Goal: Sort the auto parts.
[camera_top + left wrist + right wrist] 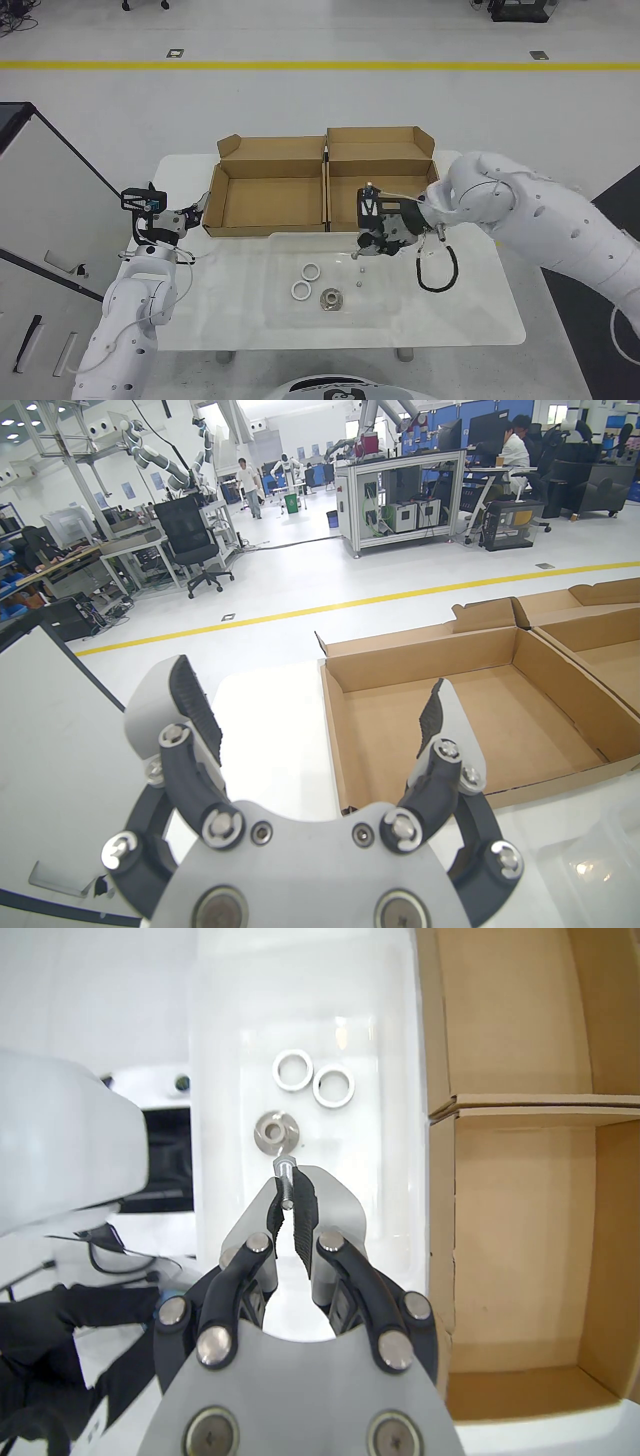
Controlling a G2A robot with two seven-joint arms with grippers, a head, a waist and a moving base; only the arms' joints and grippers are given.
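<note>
Seen from above, a white table [185, 175] fills the middle of the frame. Two open cardboard boxes sit side by side along its upper part, touching each other: the left box [270, 200] and the right box [380, 168].

The right gripper [290, 1188] hangs just right of centre, near the front wall of the right box [525, 1228]. Its jaws are pinched narrowly on a small metal bolt [285, 1178], with the bolt's head poking out past the fingertips.

Below it, five more parts lie on a clear tray [400, 300] in the centre of the frame. Two rings [312, 271] [300, 291] lie close together, and a flanged nut [330, 298] sits just to their right.

The left gripper [310, 672] is at the left of the frame, by the table's edge and just beside the outer wall of the left box [450, 720]. Its jaws are spread wide, with nothing between them.
</note>
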